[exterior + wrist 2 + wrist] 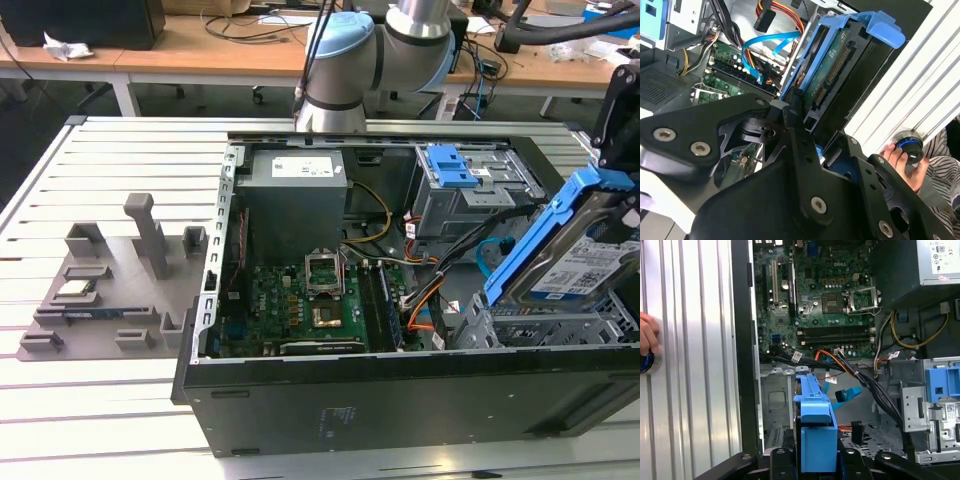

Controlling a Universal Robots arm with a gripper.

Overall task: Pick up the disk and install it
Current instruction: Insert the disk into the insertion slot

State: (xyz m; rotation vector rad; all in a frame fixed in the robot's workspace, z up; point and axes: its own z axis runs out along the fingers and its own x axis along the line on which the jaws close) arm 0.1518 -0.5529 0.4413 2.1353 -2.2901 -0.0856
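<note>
Going L to R in the exterior view: grey fixture tray (100,300) sits on the slatted counter (60,180) at about 9 o'clock, open PC case (400,400) in the middle w/ motherboard (300,300) showing. At 3 o'clock the disk (575,245) (blue frame, label side up) hangs tilted over the drive cage (540,325). Gripper (812,150) has its fingers (795,125) closed on the disk's end in the second wrist view. A hand (902,162) rests on the counter nearby.
</note>
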